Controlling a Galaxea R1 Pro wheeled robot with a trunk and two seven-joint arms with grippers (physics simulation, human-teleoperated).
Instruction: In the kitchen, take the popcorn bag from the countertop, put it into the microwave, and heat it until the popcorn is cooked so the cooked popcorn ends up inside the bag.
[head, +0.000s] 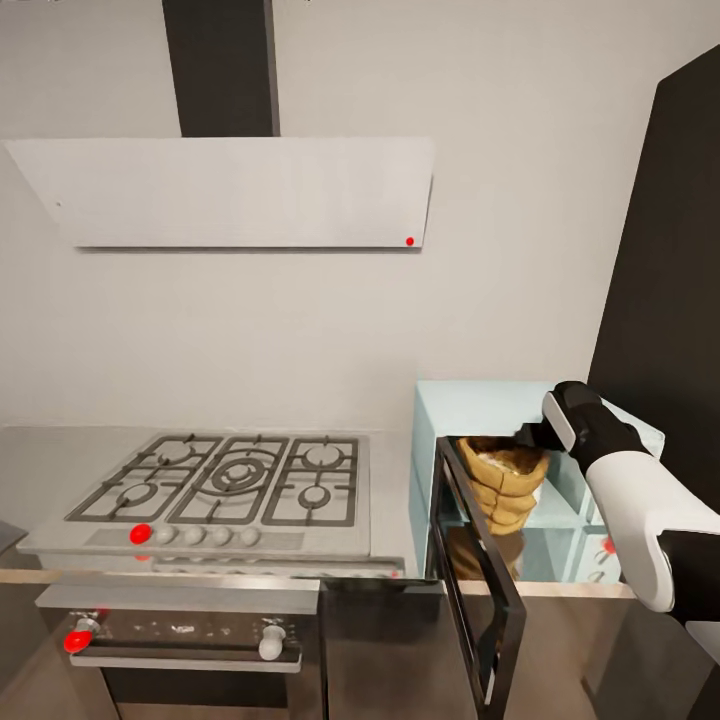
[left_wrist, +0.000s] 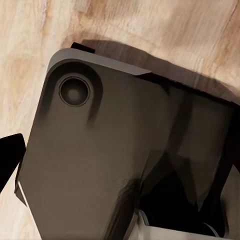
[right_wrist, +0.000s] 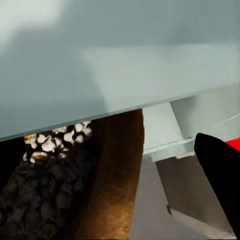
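From my head camera, the microwave (head: 440, 440) sits on the counter (head: 40, 450) at the right, just beside the hob (head: 230, 480). Its door (head: 480, 590) swings out toward me, and the bag (head: 503, 480) stands inside the cavity. My right arm (head: 630, 480) reaches in from the right, to the right of the door. The oven (head: 180, 630) sits below the hob, the hood (head: 230, 190) above it. Through my right wrist camera, popcorn (right_wrist: 50, 142) lies inside the bag, under the microwave's top edge.
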